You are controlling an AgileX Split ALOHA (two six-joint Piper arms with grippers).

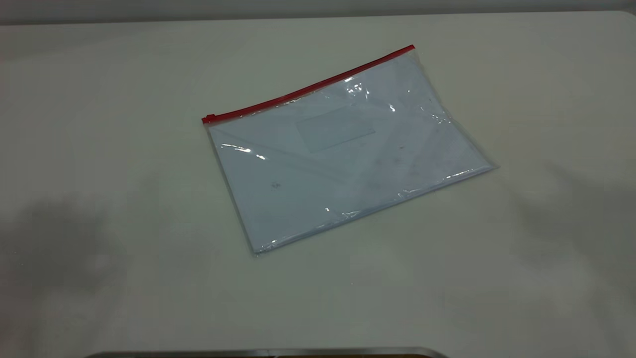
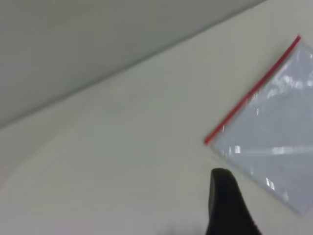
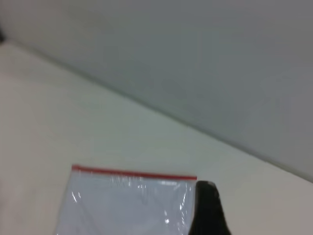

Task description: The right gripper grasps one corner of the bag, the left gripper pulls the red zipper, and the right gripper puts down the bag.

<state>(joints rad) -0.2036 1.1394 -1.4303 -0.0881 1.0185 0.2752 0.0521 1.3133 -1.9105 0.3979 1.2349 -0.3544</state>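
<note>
The bag (image 1: 343, 149) lies flat on the white table (image 1: 124, 99), a clear pouch with white sheets inside. The red zipper (image 1: 308, 89) runs along its far long edge, with the slider tab (image 1: 208, 119) at the left end. Neither gripper shows in the exterior view. In the left wrist view a black part of my left gripper (image 2: 225, 205) hangs above the table, just short of the bag's slider-end corner (image 2: 274, 142), apart from it. In the right wrist view a black part of my right gripper (image 3: 208, 210) stands beside the bag's other zipper-end corner (image 3: 127, 205).
The table's far edge (image 1: 318, 17) meets a grey wall. A dark metal strip (image 1: 268, 353) shows at the near edge. Soft shadows lie on the table at the left and right of the bag.
</note>
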